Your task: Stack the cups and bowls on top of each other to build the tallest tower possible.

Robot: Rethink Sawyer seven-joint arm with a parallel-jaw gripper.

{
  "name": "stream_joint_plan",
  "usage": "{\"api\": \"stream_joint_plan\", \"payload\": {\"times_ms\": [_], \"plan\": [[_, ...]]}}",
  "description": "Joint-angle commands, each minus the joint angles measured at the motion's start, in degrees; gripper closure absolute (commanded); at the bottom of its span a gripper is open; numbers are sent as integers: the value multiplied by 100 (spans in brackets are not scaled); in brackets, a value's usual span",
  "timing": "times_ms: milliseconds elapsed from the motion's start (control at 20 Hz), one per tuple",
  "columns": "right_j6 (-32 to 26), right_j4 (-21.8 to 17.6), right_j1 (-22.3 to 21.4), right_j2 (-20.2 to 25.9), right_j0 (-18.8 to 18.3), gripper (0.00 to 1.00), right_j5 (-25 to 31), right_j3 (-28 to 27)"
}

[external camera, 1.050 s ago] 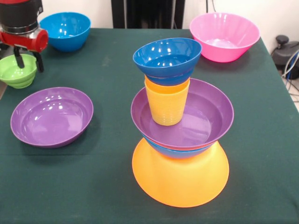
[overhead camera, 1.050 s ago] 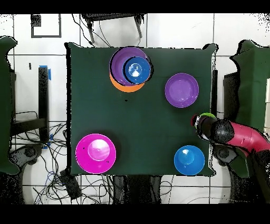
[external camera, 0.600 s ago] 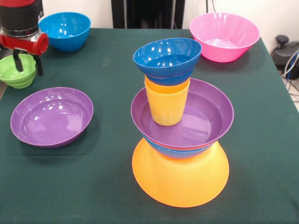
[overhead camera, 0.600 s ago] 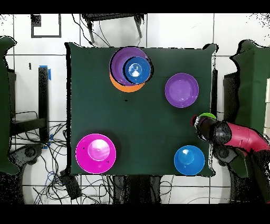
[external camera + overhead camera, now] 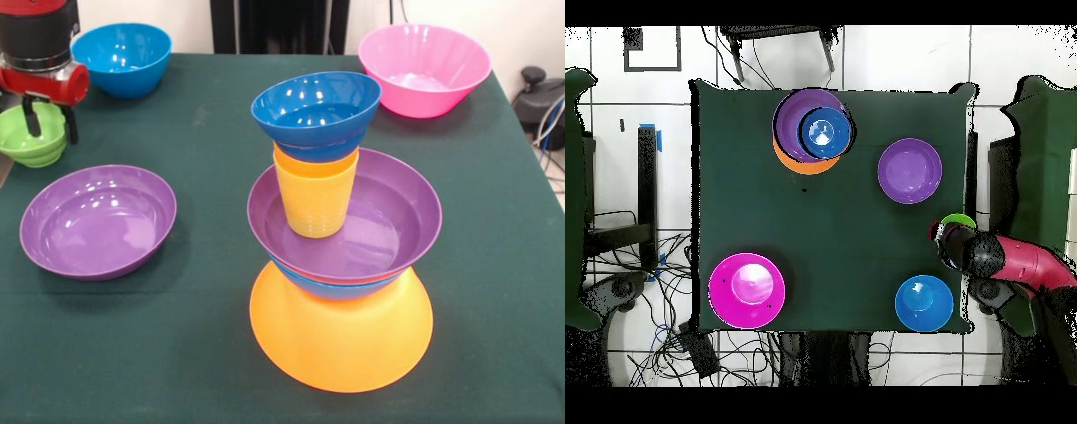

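Observation:
The tower stands mid-table on an upside-down yellow-orange bowl (image 5: 341,340). On it sit a blue bowl (image 5: 335,285), a purple bowl (image 5: 393,221), a yellow-orange cup (image 5: 315,201) and a blue bowl (image 5: 316,106) on top, with a darker rim just beneath it. From above, the tower (image 5: 813,130) is near the far edge. My gripper (image 5: 50,122) hangs open at the small green bowl (image 5: 26,141), one finger inside the bowl and one outside its right rim. The overhead view shows the gripper (image 5: 943,234) beside the green bowl (image 5: 960,219).
A loose purple bowl (image 5: 97,221) (image 5: 909,171) lies just in front of the green one. A bright blue bowl (image 5: 124,55) (image 5: 924,303) and a large pink bowl (image 5: 424,66) (image 5: 746,290) sit at the table's corners. The green bowl is at the table edge.
The gripper has shifted slightly left and a little lower at the green bowl's rim. The tower and the other bowls have not moved.

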Motion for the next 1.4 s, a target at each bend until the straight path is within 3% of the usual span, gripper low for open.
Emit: {"api": "stream_joint_plan", "payload": {"times_ms": [50,450,500,700,1100,1400], "plan": [[-658,-485,495,117,86,0,-246,-9],[-678,-447,583,237,-12,0,-372,70],[-687,-444,596,268,-38,100,-415,86],[-336,-482,327,-50,346,100,-318,-35],[-654,-139,-241,171,449,100,258,-2],[-816,486,-1026,284,708,100,1356,110]]}}
